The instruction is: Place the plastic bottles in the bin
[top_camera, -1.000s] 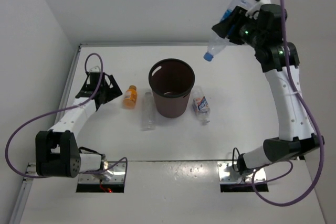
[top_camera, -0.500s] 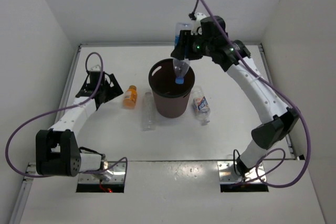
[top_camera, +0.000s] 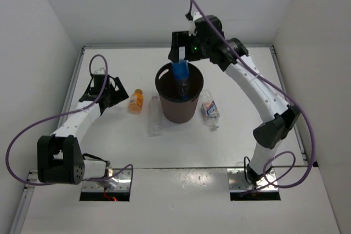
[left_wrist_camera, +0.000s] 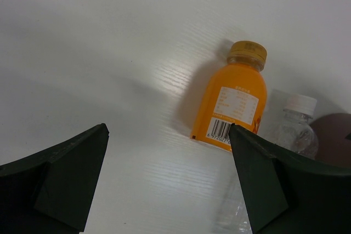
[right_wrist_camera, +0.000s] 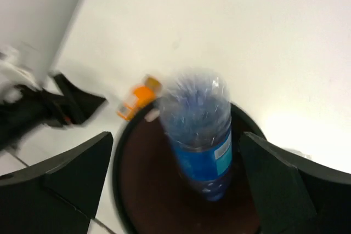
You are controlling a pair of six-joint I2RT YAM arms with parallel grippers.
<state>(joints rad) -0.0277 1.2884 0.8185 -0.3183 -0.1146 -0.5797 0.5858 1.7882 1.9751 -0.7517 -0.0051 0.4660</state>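
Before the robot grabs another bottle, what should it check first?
1. Right gripper open above the bin: ok, jaws wide, nothing pinched.
2. Blue-label bottle inside the bin's rim: ok, it sits in the opening.
3. That bottle settled at the bottom: cannot tell, it looks blurred.
4. Left gripper open: ok.
5. Orange bottle ready for the left gripper: ok, lying on the table just ahead, untouched.
6. All bottles binned: not ok. The slim clear bottle and the white-label bottle lie on the table beside the bin.
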